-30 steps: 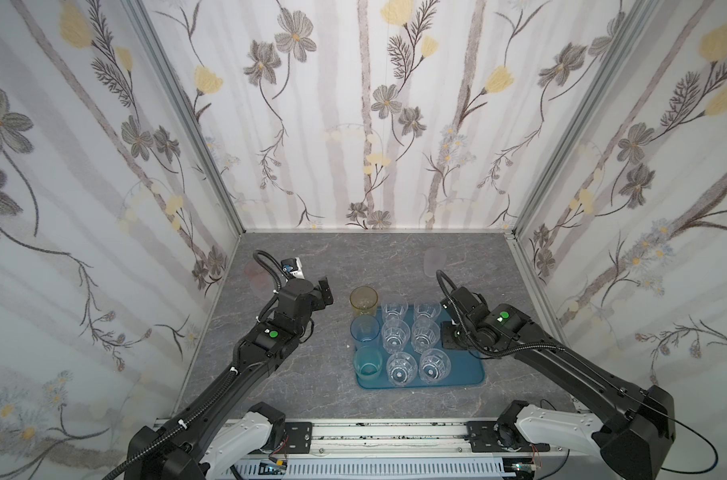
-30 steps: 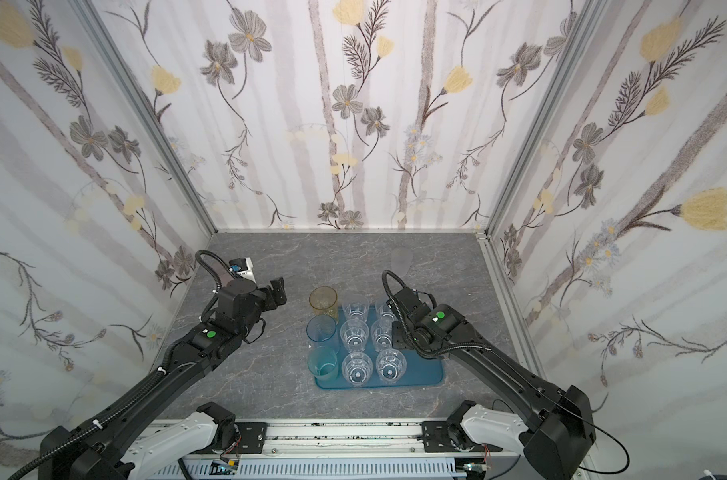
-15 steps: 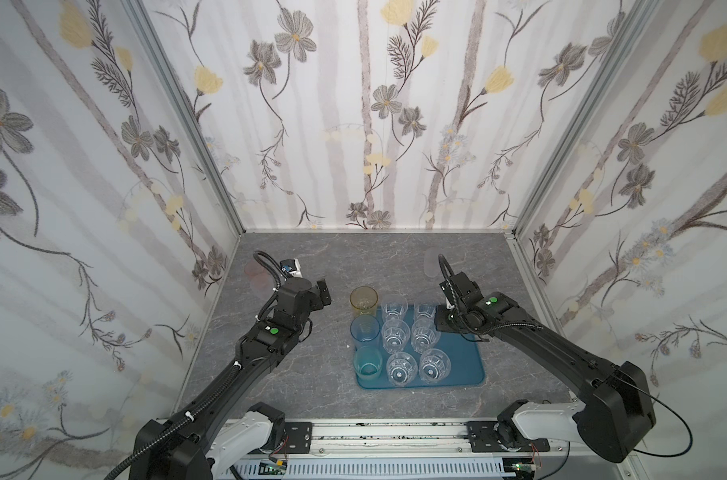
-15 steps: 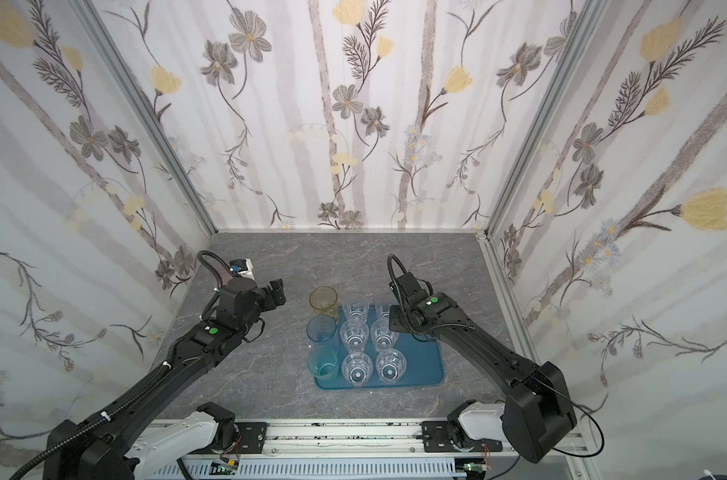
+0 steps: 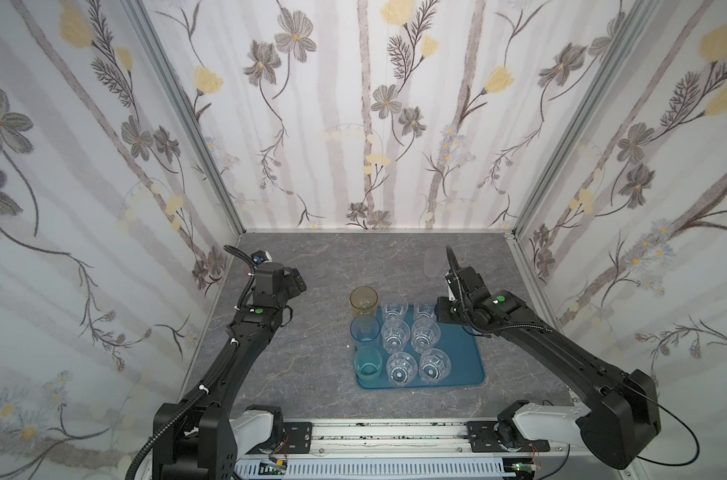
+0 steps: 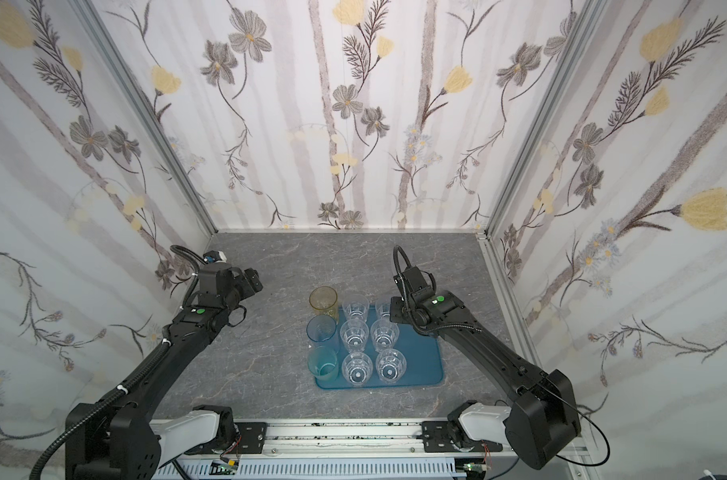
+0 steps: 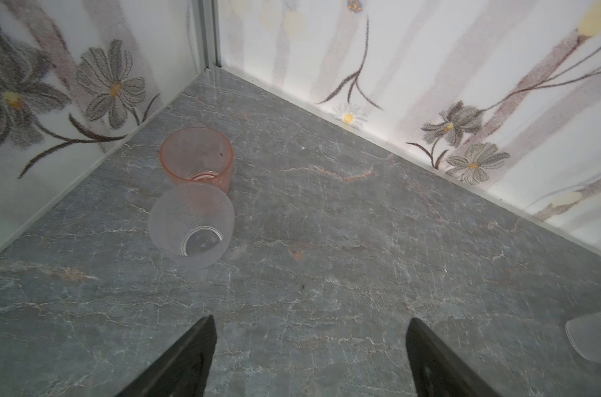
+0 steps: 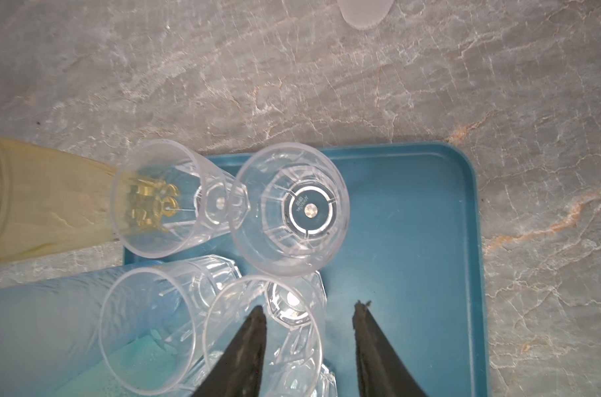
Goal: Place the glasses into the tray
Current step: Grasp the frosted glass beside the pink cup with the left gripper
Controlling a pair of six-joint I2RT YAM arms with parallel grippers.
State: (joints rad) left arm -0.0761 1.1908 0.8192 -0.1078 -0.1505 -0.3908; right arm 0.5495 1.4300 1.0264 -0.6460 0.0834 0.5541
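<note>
The teal-blue tray (image 5: 463, 365) lies at the middle right of the table, with several clear faceted glasses (image 5: 396, 335) standing in its left half. A teal glass (image 5: 368, 364) stands at its front left corner and a light blue glass (image 5: 365, 329) at its left rim. An amber glass (image 5: 363, 300) stands on the table just past the back left corner. My right gripper (image 8: 309, 311) hangs open above a clear glass (image 8: 263, 340), over the tray's back. My left gripper (image 7: 311, 326) is open and empty. It faces a pink glass (image 7: 196, 158) and a frosted glass (image 7: 191, 223) near the left back corner.
Another frosted glass (image 5: 432, 262) stands on the grey table behind the right arm; it also shows in the left wrist view (image 7: 594, 338). Flowered walls close in the table on three sides. The tray's right half (image 8: 412, 240) is bare.
My right gripper has drawn back along the tray toward its far edge. My left gripper has swung a little toward the back left corner.
</note>
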